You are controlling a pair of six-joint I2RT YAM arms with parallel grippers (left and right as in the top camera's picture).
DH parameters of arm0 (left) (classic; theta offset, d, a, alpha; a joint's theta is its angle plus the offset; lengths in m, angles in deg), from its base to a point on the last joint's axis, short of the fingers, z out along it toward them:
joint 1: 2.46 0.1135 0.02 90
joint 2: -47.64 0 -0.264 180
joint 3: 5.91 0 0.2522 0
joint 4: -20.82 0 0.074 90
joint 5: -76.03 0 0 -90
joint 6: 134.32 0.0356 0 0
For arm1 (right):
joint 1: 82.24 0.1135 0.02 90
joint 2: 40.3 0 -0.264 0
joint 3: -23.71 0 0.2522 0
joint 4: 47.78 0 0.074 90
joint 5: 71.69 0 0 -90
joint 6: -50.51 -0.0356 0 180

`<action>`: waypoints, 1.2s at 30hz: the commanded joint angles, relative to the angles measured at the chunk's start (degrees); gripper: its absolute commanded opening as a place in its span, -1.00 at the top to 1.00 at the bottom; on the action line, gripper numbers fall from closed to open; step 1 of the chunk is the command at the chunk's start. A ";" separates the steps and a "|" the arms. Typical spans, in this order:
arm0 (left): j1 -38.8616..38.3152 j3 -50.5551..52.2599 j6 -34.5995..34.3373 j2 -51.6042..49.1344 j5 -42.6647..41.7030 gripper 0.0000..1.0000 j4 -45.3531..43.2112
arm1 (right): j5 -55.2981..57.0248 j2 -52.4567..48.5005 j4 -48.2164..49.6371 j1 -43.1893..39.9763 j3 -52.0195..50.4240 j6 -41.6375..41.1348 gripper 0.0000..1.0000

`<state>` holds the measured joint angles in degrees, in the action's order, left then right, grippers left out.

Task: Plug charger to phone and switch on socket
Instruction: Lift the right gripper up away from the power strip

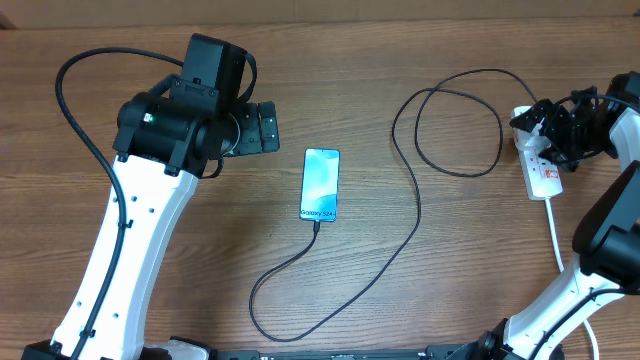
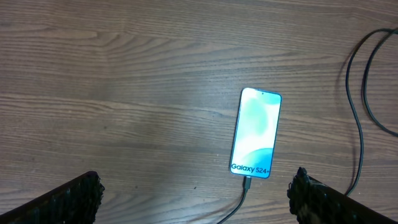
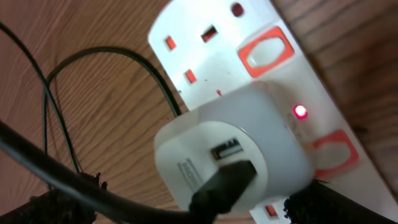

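Arms rise from the near edge of the table (image 1: pixel 450 60); the left arm (image 1: pixel 130 230) bends over left of centre, left pincer (image 2: pixel 196 186) spread wide and empty, pointed toward the phone (image 1: pixel 320 184); the right arm (image 1: pixel 610 215) folds at the right edge, right pincer (image 3: pixel 198 198) spread either side of a white adapter (image 3: pixel 249 130) seated in the socket (image 1: pixel 543 178). Phone lies mid-table, screen up, reading "Galaxy S24+"; the charger (image 1: pixel 418 200) enters its near end, loops toward the near edge, then runs to the adapter; a red light (image 3: pixel 301 112) glows beside it; the adapter's small print looks too blurred to read.
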<state>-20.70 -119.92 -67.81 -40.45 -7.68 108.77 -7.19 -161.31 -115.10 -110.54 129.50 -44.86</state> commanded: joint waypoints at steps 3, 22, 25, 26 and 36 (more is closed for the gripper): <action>0.31 -1.16 1.22 0.24 0.74 -0.99 0.09 | 6.21 5.40 -0.72 0.20 0.42 -4.81 -1.00; 0.31 -1.16 1.22 0.24 0.74 -0.99 0.09 | 14.23 31.43 -9.60 0.52 0.42 -9.97 -1.00; 0.33 -1.16 1.22 0.24 0.74 -0.99 0.09 | 17.31 35.71 -10.62 0.85 0.42 -11.41 -0.99; 0.31 -1.16 1.22 0.24 0.74 -0.99 0.09 | 18.40 36.96 -10.99 0.98 0.42 -11.65 -0.99; 0.33 -1.16 1.22 0.24 0.74 -0.99 0.09 | 23.50 45.48 -14.84 1.14 0.42 -13.33 -0.99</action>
<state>-20.70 -119.92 -67.81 -40.43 -7.68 108.75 14.25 -116.66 -129.72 -109.62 129.50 -57.51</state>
